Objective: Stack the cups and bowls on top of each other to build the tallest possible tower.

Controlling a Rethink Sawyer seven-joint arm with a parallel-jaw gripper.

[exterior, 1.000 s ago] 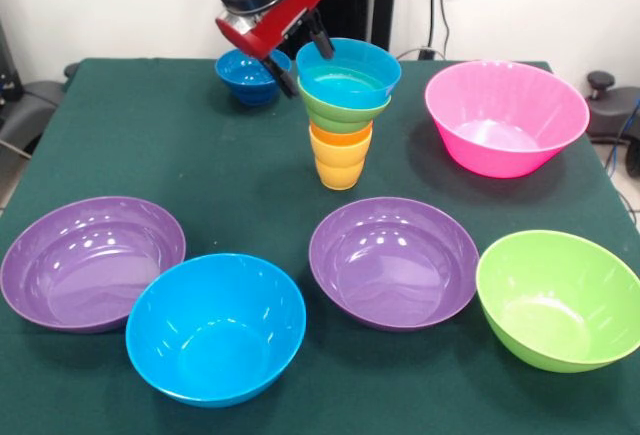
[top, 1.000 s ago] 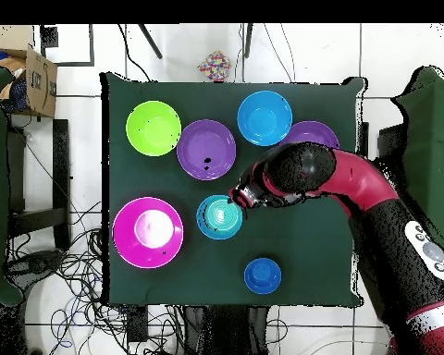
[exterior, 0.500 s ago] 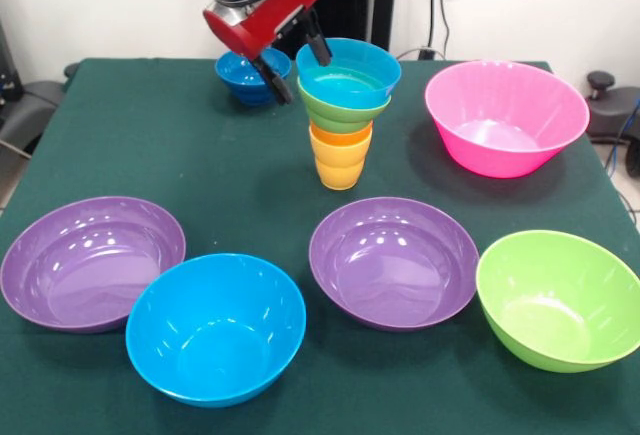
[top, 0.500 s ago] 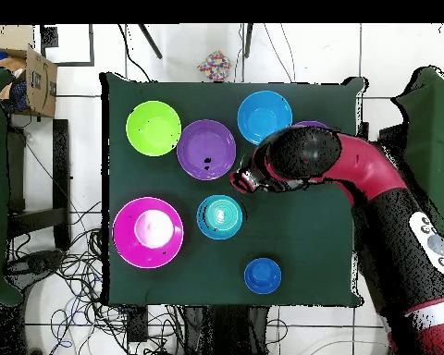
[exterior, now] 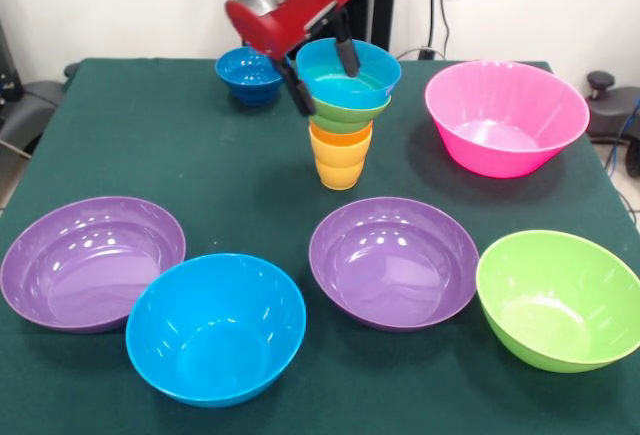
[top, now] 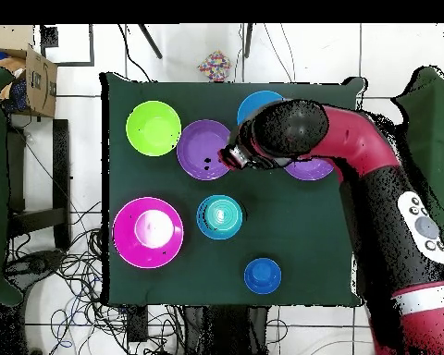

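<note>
The green worktop (exterior: pixel 150 145) carries everything. Largest is the red and black arm (top: pixel 374 185), reaching in over the bowls. The pink bowl (exterior: pixel 506 117) sits by one side edge, well apart from the rest. Along the edge far from the robot's base runs a row: a purple bowl (exterior: pixel 90 260), the big blue bowl (exterior: pixel 215 327), a second purple bowl (exterior: pixel 393 260) and the big green bowl (exterior: pixel 560 298). The small dark blue bowl (exterior: pixel 246 75) lies alone near the edge by the base. Near the middle stands the tower (exterior: pixel 345 110): yellow cup (exterior: pixel 339 169) at the bottom, orange cup (exterior: pixel 340 136) nested in it, then the small green bowl (exterior: pixel 338 114), with the light blue bowl (exterior: pixel 350 73) on top. The gripper (exterior: pixel 320 77) hangs high over the edge of the second purple bowl, its jaws spread, touching nothing that can be made out.
</note>
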